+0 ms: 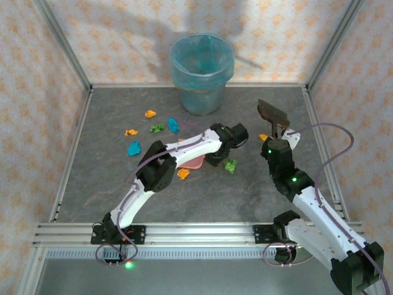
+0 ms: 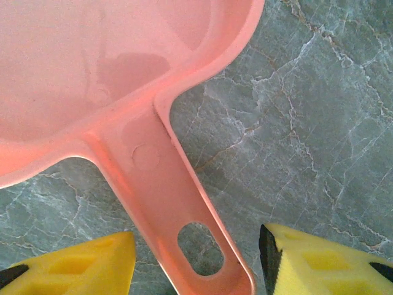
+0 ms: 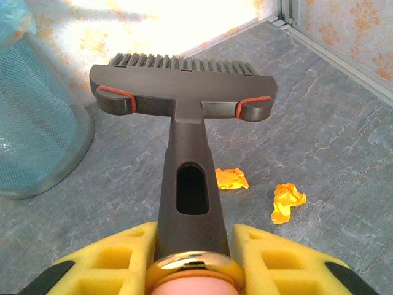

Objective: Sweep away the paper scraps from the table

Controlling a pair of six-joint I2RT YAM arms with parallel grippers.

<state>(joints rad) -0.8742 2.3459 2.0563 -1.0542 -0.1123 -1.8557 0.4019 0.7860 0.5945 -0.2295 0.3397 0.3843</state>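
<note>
Several paper scraps lie on the dark grey table (image 1: 245,196): orange (image 1: 150,113), orange (image 1: 131,132), green (image 1: 157,128), blue (image 1: 173,125), cyan (image 1: 134,148), orange (image 1: 183,174), green (image 1: 230,165) and orange (image 1: 263,137). My left gripper (image 1: 215,158) (image 2: 196,258) is open, its yellow fingers (image 2: 92,264) straddling the handle (image 2: 184,221) of the pink dustpan (image 1: 195,163) with a small gap on each side. My right gripper (image 1: 277,132) (image 3: 193,246) is shut on the handle of a dark brush (image 3: 181,92) (image 1: 273,114). Two orange scraps (image 3: 231,178) (image 3: 287,201) lie near the brush handle.
A translucent blue-lined bin (image 1: 201,74) (image 3: 37,123) stands at the back centre of the table. Aluminium frame rails (image 1: 184,232) edge the table, and patterned walls close it in on three sides.
</note>
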